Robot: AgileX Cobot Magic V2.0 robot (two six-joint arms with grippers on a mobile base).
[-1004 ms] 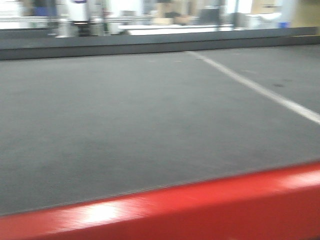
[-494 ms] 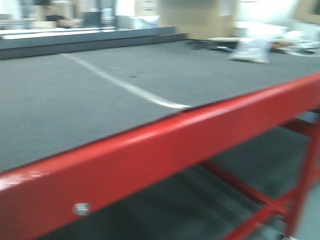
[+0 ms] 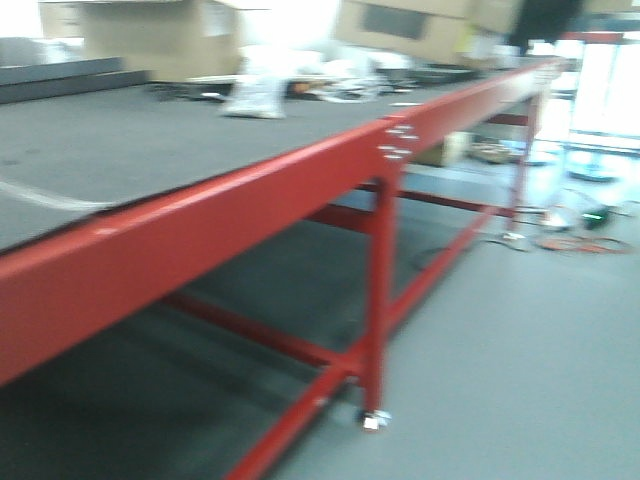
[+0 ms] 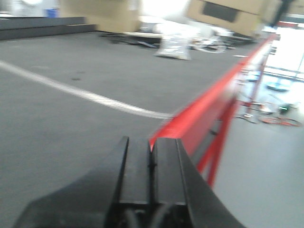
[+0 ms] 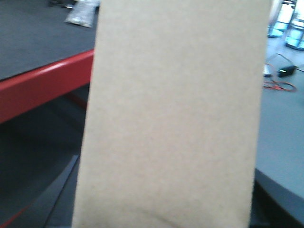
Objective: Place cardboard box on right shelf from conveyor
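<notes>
Right wrist view: plain tan slab-like cardboard box [image 5: 175,109] fills most of the frame. It stands upright between the dark fingers [image 5: 54,197] of the right claw [image 5: 164,211], which flank its lower edges and clamp it. The box is off the wide dark grey conveyor belt [image 5: 33,38], out past the red front edge [image 5: 42,85], with grey floor [image 5: 285,123] behind. Left claw [image 4: 151,156]: black jaws pressed together, nothing between them, over the belt near a white stripe [image 4: 95,97].
</notes>
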